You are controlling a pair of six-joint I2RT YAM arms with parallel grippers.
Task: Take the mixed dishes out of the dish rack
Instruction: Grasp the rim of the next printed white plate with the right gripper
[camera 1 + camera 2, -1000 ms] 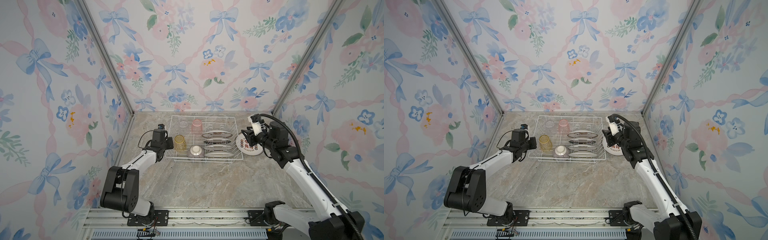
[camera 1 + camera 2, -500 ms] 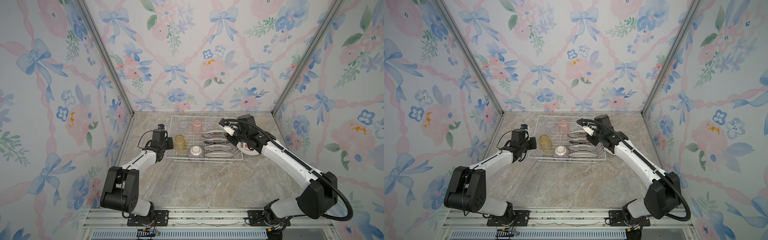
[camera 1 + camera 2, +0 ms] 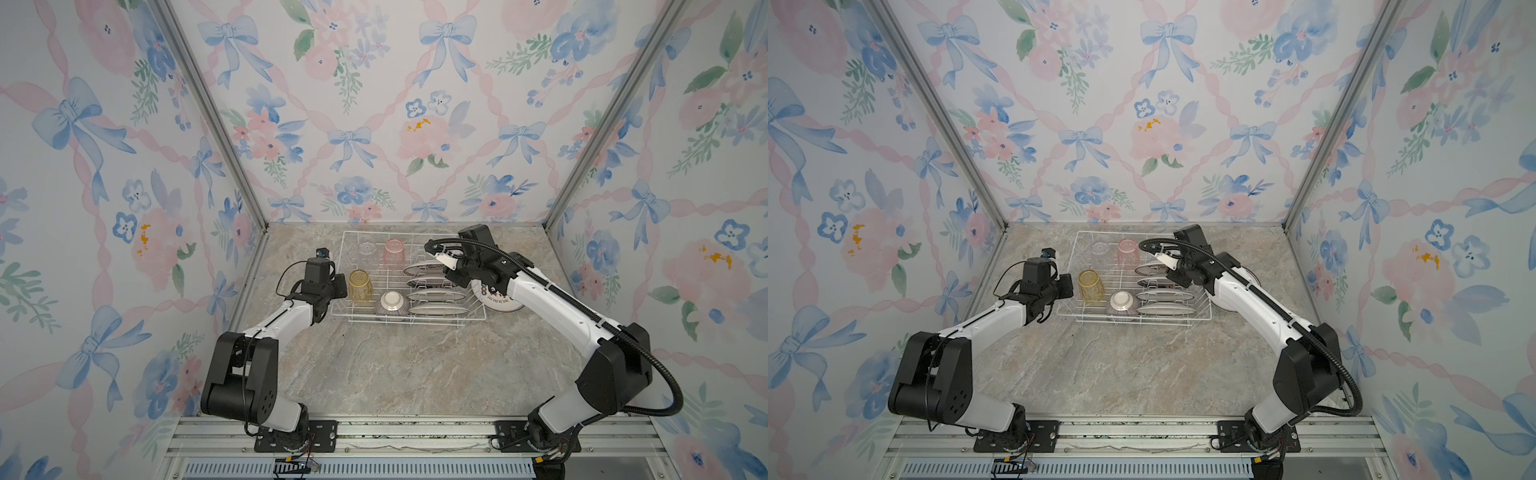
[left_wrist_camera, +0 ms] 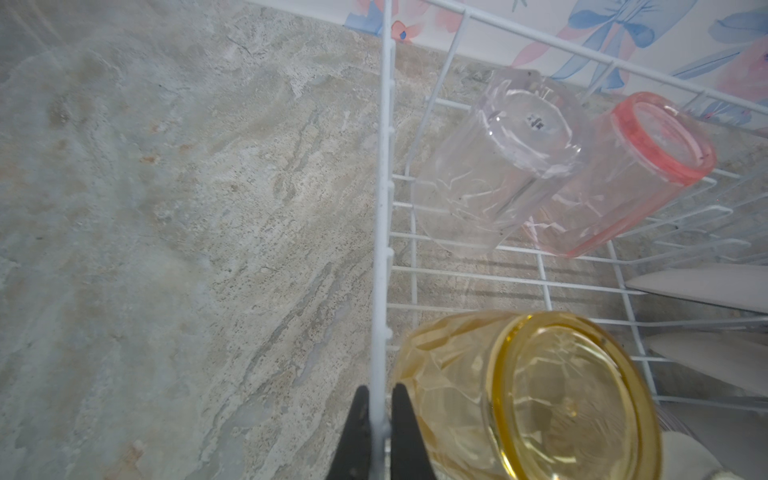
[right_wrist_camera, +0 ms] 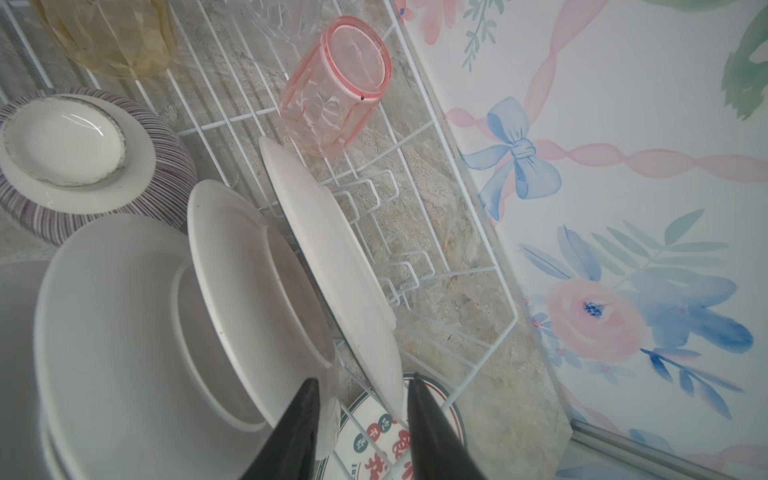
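In both top views our left gripper (image 3: 340, 287) pinched the side rim of the rack (image 3: 415, 319), with the yellow cup (image 3: 360, 285) just inside it. Our right gripper (image 3: 453, 276) hung over the back plate (image 3: 419, 270) of four standing in the rack. A fifth plate (image 3: 500, 302) lay on the table (image 3: 395, 365) beneath its forearm, outside the rack.

In the left wrist view the fingers (image 4: 353, 440) were closed tight on the rim wire, and the clear cup (image 4: 498, 166) and pink cup (image 4: 623, 174) stood farther ahead.

In the right wrist view the jaws stood partly open astride the back plate's edge, with a gap on one side. The bowl (image 5: 83, 166) sat well ahead.
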